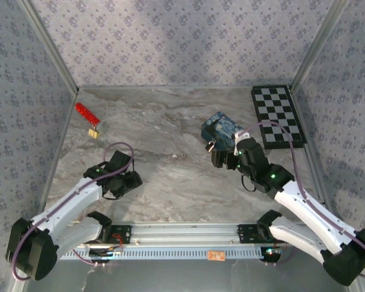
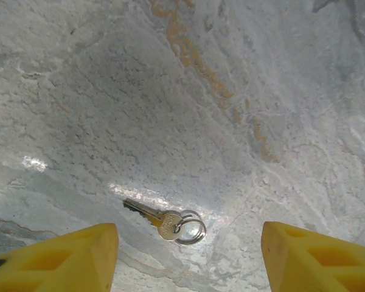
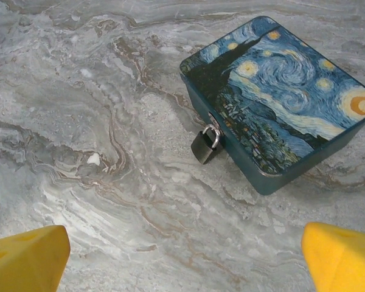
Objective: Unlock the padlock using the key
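Your left end effector (image 2: 185, 258) hangs apart over the key (image 2: 161, 219) on the surface (image 2: 170, 91); your right end effector (image 3: 182, 261), also apart, faces the padlock (image 3: 205, 145) on the box (image 3: 280, 91).

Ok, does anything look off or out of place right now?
Nothing stands out. The key lies flat on the table below the open left gripper, and the padlock hangs on the front of the box, which looks undamaged.
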Robot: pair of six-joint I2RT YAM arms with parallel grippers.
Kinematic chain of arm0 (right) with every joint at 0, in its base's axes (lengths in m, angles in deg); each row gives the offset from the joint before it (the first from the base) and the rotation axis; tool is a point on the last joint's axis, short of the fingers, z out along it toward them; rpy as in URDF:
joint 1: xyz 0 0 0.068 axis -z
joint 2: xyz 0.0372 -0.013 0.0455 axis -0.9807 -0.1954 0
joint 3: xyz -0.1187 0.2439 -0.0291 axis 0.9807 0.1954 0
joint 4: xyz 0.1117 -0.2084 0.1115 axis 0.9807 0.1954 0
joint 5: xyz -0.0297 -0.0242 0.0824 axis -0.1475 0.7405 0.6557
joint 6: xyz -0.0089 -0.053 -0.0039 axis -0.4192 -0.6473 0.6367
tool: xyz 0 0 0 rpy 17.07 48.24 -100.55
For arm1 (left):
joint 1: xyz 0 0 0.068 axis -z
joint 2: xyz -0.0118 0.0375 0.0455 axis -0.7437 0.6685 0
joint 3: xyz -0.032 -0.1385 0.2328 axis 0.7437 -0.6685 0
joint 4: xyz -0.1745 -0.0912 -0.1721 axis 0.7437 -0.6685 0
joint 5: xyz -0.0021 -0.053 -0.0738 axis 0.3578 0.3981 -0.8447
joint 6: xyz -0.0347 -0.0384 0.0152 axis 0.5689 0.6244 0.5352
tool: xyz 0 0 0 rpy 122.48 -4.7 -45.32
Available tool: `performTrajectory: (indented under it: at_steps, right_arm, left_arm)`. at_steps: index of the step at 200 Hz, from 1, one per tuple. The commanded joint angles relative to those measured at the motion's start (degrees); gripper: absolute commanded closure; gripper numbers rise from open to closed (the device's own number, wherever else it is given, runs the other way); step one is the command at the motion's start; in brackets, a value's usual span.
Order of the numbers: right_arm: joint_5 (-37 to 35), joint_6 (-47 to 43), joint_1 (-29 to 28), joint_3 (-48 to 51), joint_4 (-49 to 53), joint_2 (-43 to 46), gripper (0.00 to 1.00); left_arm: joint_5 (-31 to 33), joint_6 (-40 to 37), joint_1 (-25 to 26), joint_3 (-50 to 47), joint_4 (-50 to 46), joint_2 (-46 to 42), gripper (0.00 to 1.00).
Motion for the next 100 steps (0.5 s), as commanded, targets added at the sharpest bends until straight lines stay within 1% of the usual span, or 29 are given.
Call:
performTrajectory:
  at_steps: [1, 19, 38, 60, 100]
  right_arm:
    - [-3.76, -0.79, -1.57, -2.56, -1.63, -1.05, 0.0]
    - [-4.78, -0.84, -2.57, -2.92, -1.52, -1.63, 0.0]
    - [-5.08, -0.92, -3.04, -2.87, -1.73, -1.84, 0.0]
    - [-5.34, -1.1, -3.22, -3.16, -1.67, -2.19, 0.0]
    - [-5.43, -1.01, -3.39, -2.85, -1.72, -2.47, 0.0]
  left_arm:
    - [-0.39, 1.64, 1.35, -1.01, 0.16, 0.79, 0.39]
    - [0.41, 2.82, 2.18, -2.42, 0.22, 0.77, 0.39]
    - [-0.69, 3.69, 2.21, -4.94, 3.32, 1.04, 0.51]
    - [-2.48, 5.01, 2.27, -6.61, 6.96, 2.12, 0.58]
    - [-2.01, 5.38, 2.39, -7.25, 7.13, 3.2, 0.58]
